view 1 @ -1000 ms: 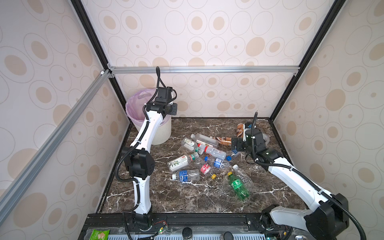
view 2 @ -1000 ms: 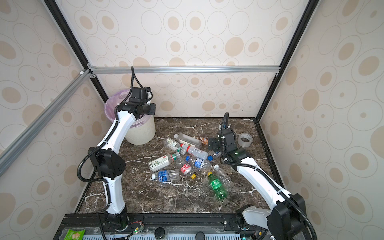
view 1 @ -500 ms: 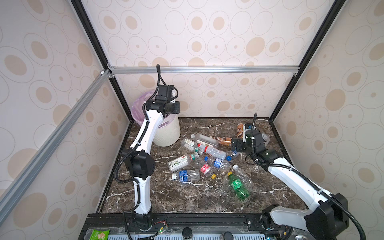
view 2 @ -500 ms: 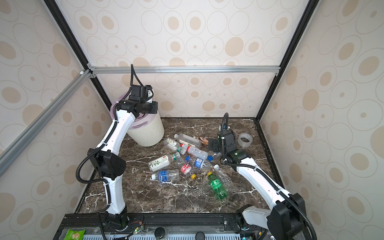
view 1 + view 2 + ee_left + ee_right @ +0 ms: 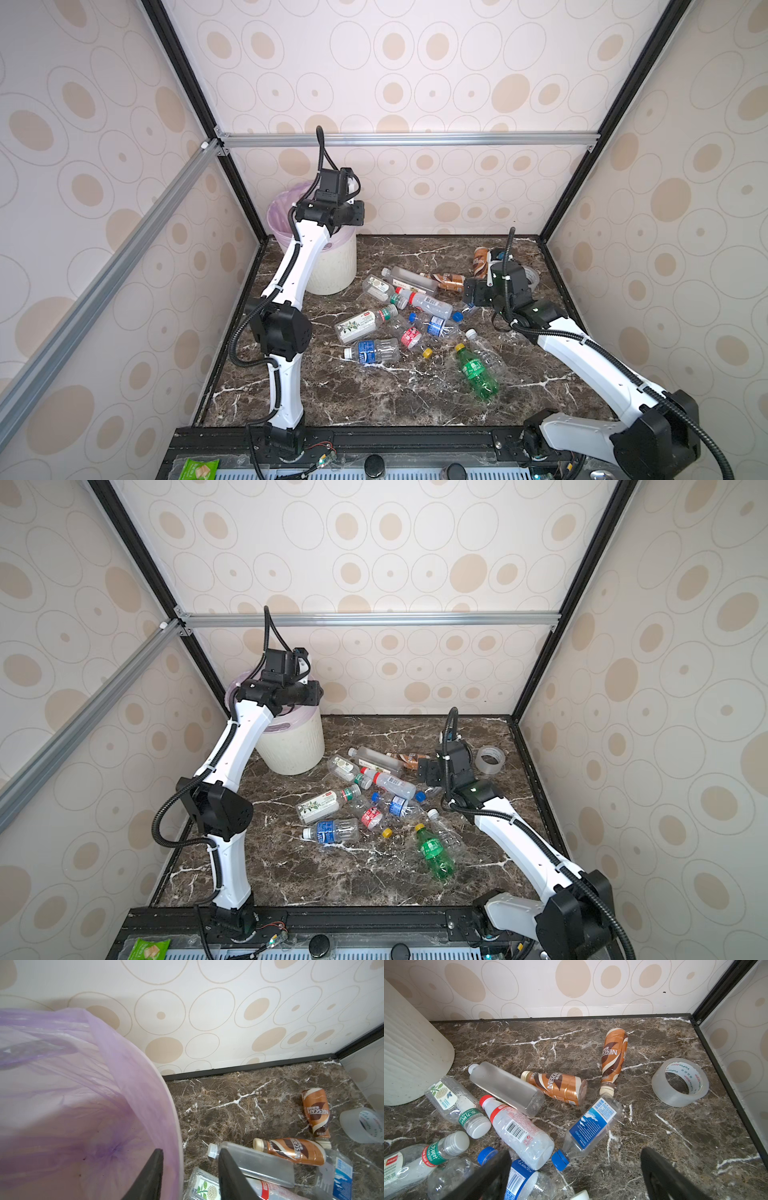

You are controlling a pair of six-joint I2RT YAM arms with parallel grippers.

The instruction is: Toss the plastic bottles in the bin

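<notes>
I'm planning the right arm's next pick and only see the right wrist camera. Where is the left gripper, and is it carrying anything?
Observer: The left gripper hangs over the rim of the bin, jaws apart, nothing between them.
Operator: Any bottles in the bin?
Observer: None on the stretch of lilac liner the left wrist view shows; the rest is hidden.
Operator: Any bottles outside my view?
Observer: Yes, a green bottle lies at the front of the table.

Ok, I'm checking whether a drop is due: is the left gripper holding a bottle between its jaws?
No, the left gripper shows its jaws apart at the rim of the bin, with no bottle between them.
</notes>
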